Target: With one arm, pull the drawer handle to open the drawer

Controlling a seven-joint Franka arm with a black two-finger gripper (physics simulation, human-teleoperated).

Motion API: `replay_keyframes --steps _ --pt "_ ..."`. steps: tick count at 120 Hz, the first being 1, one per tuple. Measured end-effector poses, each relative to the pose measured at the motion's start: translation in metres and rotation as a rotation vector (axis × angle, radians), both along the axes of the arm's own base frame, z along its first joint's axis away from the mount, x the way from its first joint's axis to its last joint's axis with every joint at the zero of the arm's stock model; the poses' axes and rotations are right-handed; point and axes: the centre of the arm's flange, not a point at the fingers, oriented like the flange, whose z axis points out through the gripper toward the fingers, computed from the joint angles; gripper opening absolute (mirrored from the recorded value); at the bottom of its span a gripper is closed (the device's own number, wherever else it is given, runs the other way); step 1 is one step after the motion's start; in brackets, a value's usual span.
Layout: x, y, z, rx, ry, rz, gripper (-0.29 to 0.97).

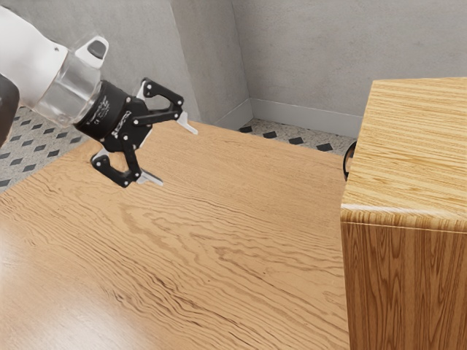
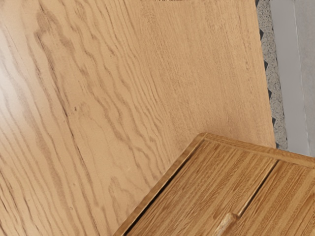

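Note:
A wooden drawer cabinet (image 1: pixel 408 182) stands on the table at the exterior view's right. On the face turned toward the arm, a dark curved handle (image 1: pixel 349 162) peeks past the cabinet's edge. My black gripper (image 1: pixel 174 154) hovers above the table at the exterior view's upper left, far from the cabinet, open with nothing between its fingers. In the wrist view the cabinet front (image 2: pixel 206 187) lies ahead of the hand, with a seam between two panels and the end of a light handle (image 2: pixel 225 223) beside it.
The cabinet rests on a broad wooden table (image 1: pixel 219 240), with bare surface between my gripper and the cabinet. Grey walls and a patterned floor (image 1: pixel 292 135) lie beyond the table's far edge.

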Motion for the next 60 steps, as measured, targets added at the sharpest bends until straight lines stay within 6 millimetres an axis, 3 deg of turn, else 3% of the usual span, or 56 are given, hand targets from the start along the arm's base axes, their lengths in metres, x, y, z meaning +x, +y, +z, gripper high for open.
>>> replay_keyframes --steps 13,18,28,40,60 --pt "0.051 0.036 -0.069 -0.114 -0.064 0.048 0.67" --pt "0.069 0.047 -0.085 -0.152 -0.093 0.06 0.67" --pt "0.103 0.049 -0.096 -0.214 -0.174 0.045 0.67" --pt "0.122 0.046 -0.095 -0.234 -0.27 0.014 0.67" --pt "0.135 -0.005 -0.108 -0.23 -0.358 -0.108 0.67"
